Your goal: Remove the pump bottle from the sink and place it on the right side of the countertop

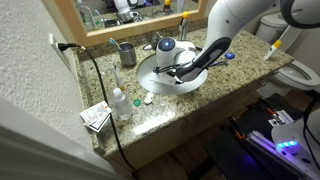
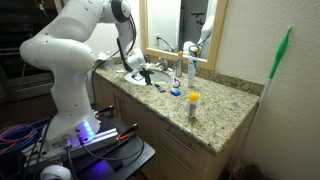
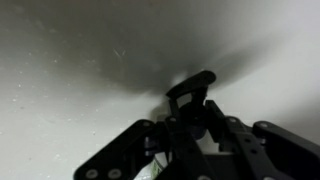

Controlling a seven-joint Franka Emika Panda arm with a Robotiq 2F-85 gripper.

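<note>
My gripper [image 1: 184,68] is down inside the white sink [image 1: 150,80]; it also shows in an exterior view [image 2: 136,68]. In the wrist view the black pump head of the pump bottle [image 3: 190,90] stands between my dark fingers [image 3: 190,125], which press close on its neck from both sides. The white basin wall fills the background. The bottle's body is mostly hidden under the gripper; only a sliver of pale green label shows low in the wrist view. In one exterior view the arm hides the bottle.
A metal cup [image 1: 127,52] and the faucet [image 1: 166,45] stand behind the sink. A small clear bottle [image 1: 120,103] and a packet [image 1: 96,116] lie on the granite countertop [image 1: 240,72]. Small bottles [image 2: 193,103] stand on the counter. A toilet [image 1: 300,70] is beside it.
</note>
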